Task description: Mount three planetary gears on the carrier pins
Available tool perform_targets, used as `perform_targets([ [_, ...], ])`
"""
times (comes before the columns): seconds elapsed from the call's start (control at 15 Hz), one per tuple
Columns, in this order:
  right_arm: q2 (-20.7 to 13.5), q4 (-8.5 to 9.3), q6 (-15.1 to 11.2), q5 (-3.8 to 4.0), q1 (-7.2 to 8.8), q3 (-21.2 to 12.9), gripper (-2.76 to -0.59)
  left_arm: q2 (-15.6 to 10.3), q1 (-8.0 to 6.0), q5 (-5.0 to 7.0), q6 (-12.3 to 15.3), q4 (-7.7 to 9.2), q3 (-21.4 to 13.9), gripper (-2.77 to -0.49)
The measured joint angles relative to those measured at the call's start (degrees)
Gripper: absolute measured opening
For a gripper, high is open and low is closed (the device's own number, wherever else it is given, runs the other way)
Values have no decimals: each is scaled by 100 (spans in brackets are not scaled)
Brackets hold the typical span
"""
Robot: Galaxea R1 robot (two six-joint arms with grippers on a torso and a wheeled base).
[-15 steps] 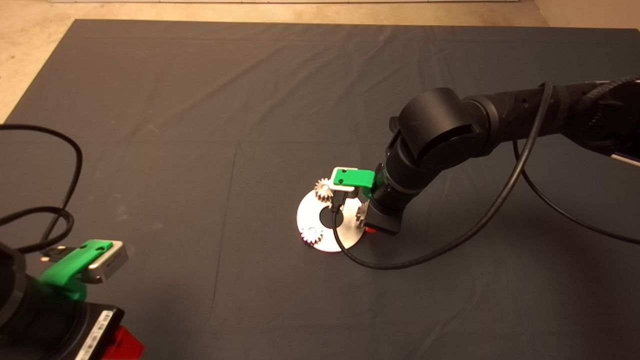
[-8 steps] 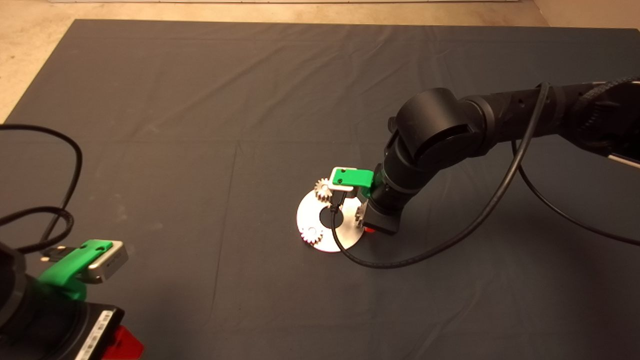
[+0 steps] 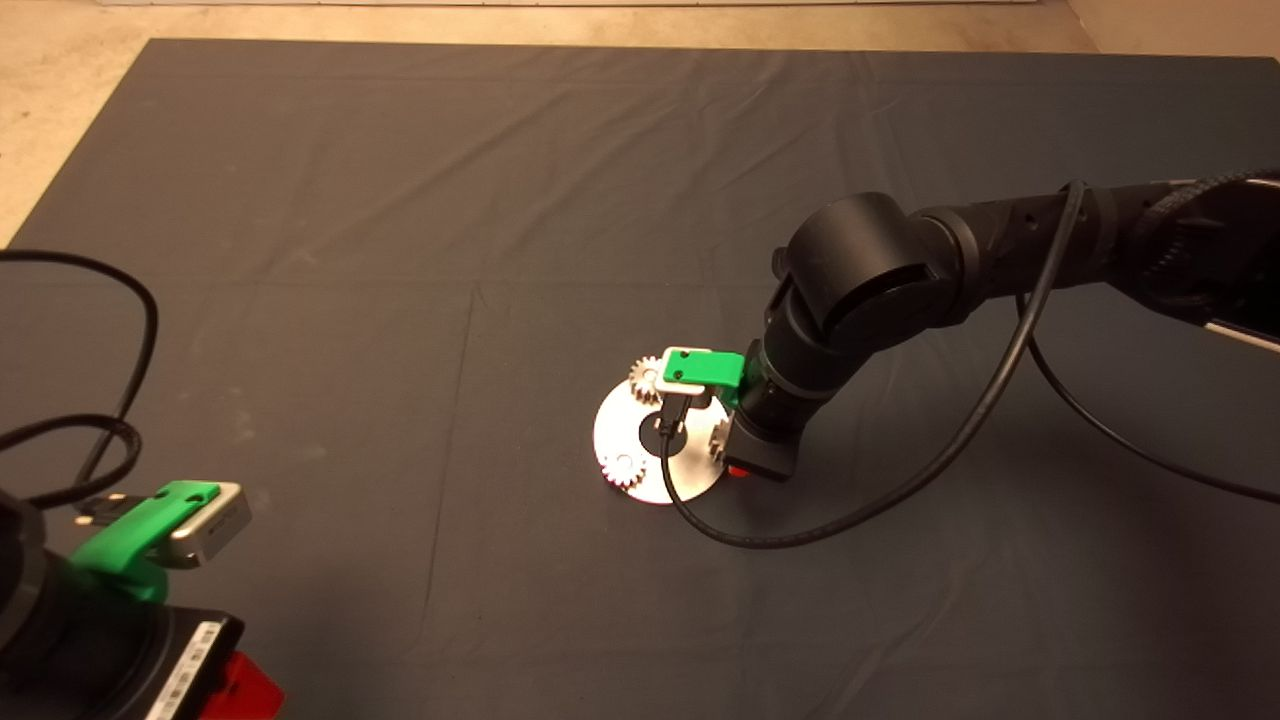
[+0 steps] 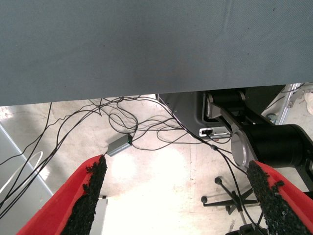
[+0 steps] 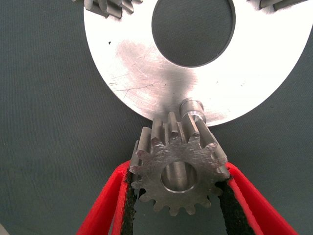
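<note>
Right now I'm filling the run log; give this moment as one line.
right gripper: shut on third gear, beside free pin | two gears on disc | left gripper: parked, open

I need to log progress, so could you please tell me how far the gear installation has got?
Two small silvery spur gears already sit on the flat pale metal disc. The right end effector grips the third silvery gear beside the last bare upright pin. Seating it remains. The left end effector waits, open.
</note>
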State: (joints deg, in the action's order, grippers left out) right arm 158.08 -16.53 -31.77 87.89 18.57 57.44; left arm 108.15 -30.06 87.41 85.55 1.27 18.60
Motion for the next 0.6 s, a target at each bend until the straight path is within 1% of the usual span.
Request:
perform_targets([
  [0.33, 6, -70, 0, -2, -5, 0, -232, -9, 0, 0, 0, 2, 0, -122],
  [0.47, 6, -204, 0, -5, -62, 0, -232, -11, 0, 0, 0, 2, 0, -122],
  [0.6, 6, -263, 0, 3, -110, 0, -232, -27, 0, 1, 0, 2, 0, -122],
])
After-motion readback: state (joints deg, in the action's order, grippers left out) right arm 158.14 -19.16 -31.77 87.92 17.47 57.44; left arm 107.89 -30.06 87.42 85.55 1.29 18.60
